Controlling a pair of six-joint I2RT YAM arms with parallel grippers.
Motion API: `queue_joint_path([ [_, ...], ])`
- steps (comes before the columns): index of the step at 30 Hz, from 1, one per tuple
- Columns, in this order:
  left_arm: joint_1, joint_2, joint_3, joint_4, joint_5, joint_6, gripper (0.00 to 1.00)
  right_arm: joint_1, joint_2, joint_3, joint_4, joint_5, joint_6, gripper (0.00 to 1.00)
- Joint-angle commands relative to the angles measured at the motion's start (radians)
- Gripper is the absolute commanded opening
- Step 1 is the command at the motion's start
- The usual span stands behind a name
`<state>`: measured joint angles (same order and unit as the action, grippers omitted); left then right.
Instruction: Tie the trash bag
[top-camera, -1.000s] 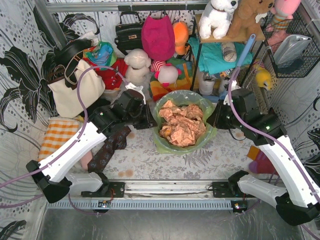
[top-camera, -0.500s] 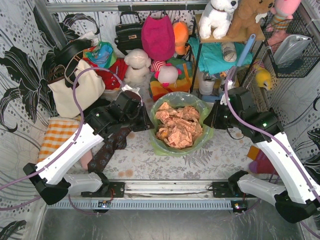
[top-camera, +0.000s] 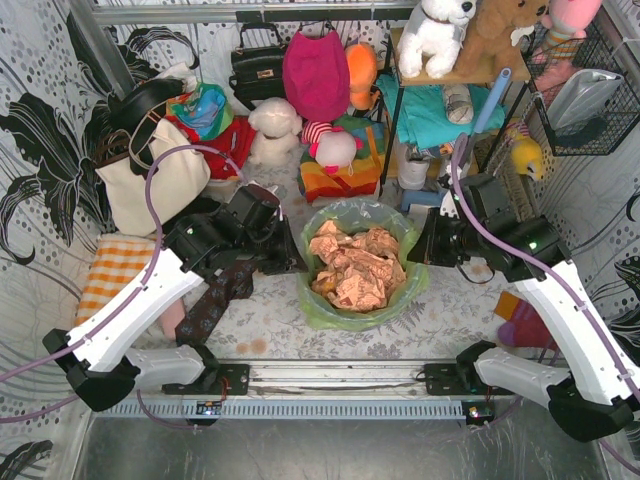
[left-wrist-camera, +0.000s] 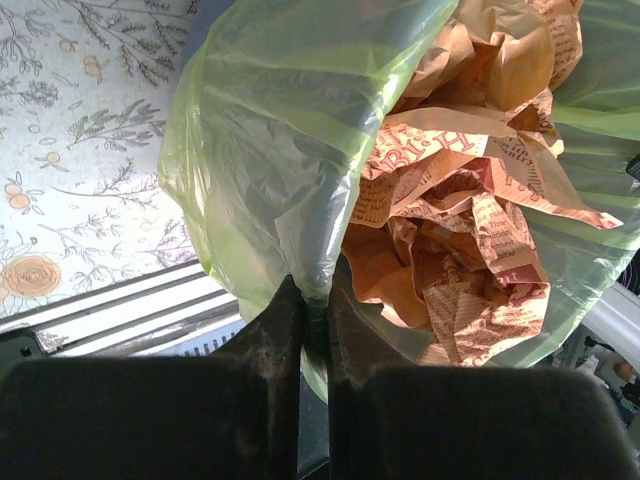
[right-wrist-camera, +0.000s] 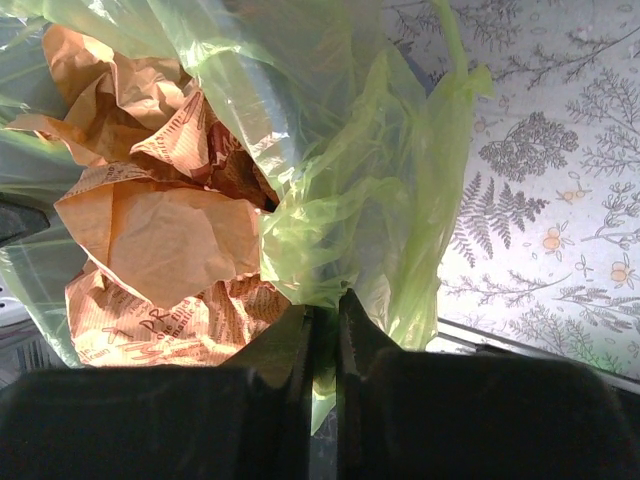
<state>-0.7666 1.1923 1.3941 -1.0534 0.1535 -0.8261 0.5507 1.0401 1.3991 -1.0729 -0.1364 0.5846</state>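
**At the centre of the table (top-camera: 270, 322), we pinch the trash bag (top-camera: 318, 308) from both sides**

Seen from above, the bag stands upright on the floral cloth. Its mouth is open and it is filled with crumpled brown paper (top-camera: 352, 268). Our left gripper (top-camera: 293, 262) meets the rim at the bag's 9 o'clock, and our right gripper (top-camera: 420, 250) meets it at 3 o'clock.

Our left wrist view has the dark fingers (left-wrist-camera: 270, 340) at 6 o'clock, pressed together on a fold of green film that rises from between them. The printed paper lies toward 3 o'clock, inside the bag.

Our right wrist view is much the same. The fingers (right-wrist-camera: 370, 345) at 6 o'clock are clamped on a gathered bunch of film, with paper toward 9 o'clock and bare cloth toward 3 o'clock.

Away from the bag, a cream tote (top-camera: 150, 190) leans at 10 o'clock, and a white plush toy (top-camera: 275, 130) sits near 11 o'clock.
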Motion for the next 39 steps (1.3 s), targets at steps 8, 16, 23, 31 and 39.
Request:
queue_joint_path([
  [8, -0.033, 0.018, 0.107, 0.076, 0.123, 0.014, 0.0, 0.024, 0.036, 0.008, 0.063, -0.082, 0.014, 0.0],
  [16, -0.031, 0.076, 0.14, 0.092, 0.042, 0.059, 0.39, 0.024, 0.052, -0.057, 0.163, 0.027, 0.01, 0.13],
  [23, -0.013, 0.11, 0.182, 0.115, -0.033, 0.11, 0.53, 0.025, 0.038, -0.046, 0.224, 0.111, 0.014, 0.35],
  [31, 0.055, 0.038, 0.178, 0.147, -0.152, 0.115, 0.54, 0.024, -0.028, -0.01, 0.248, 0.17, 0.013, 0.55],
  [39, 0.084, -0.045, 0.102, 0.154, -0.204, 0.087, 0.58, 0.023, -0.077, -0.027, 0.26, 0.192, 0.027, 0.62],
])
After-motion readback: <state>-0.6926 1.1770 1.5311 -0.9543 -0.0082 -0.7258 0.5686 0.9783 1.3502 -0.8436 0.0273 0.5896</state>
